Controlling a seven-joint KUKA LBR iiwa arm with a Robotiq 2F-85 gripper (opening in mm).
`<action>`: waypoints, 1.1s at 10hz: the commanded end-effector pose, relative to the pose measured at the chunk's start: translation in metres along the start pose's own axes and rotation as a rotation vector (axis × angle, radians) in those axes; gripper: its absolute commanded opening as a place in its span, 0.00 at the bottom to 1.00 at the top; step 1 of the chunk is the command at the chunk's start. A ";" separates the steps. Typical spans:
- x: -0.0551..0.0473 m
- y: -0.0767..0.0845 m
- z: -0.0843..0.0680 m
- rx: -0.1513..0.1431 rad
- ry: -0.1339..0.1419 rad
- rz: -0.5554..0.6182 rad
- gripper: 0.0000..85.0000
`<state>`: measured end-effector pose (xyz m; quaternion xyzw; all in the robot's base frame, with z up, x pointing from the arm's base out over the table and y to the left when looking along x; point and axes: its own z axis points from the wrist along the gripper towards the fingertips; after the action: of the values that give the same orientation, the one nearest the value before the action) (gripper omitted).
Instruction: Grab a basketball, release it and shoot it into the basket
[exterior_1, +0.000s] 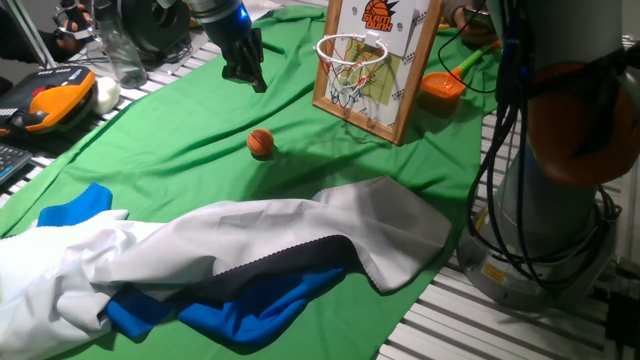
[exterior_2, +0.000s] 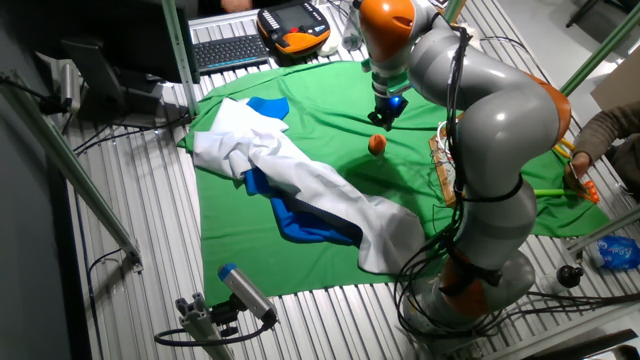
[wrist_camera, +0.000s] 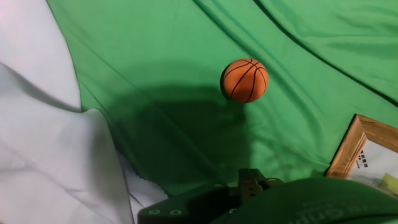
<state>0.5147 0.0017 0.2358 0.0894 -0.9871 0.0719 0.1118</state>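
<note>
**Ball lay free on the cloth, claw above it and holding nothing**

You had the basketball (exterior_1: 261, 142) resting loose on the green cloth (exterior_1: 180, 140) that covered the desk, out in front of the basket (exterior_1: 350, 60). In the one fixed view the basket stood at about 1 o'clock from the ball, near but apart, its white rim and net facing the ball's side of the cloth. The white and blue fabric (exterior_1: 250, 250) lay heaped at 6 o'clock from the ball, not touching it.

Your claw (exterior_1: 243, 62) hung in the air at about 11 o'clock from the ball in that view, well clear of it and gripping nothing. Its fingers were pressed together.

By my reading, the grab was the step in hand and not yet made. Your next move called for lining the claw up over the ball, coming down around it, and closing on it.
</note>
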 end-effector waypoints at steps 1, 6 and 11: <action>0.000 0.000 0.000 0.001 0.002 0.000 0.00; 0.000 0.000 0.000 -0.001 -0.013 0.094 0.00; 0.000 0.000 0.000 -0.029 -0.016 0.161 0.00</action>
<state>0.5148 0.0016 0.2354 0.0070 -0.9932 0.0656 0.0954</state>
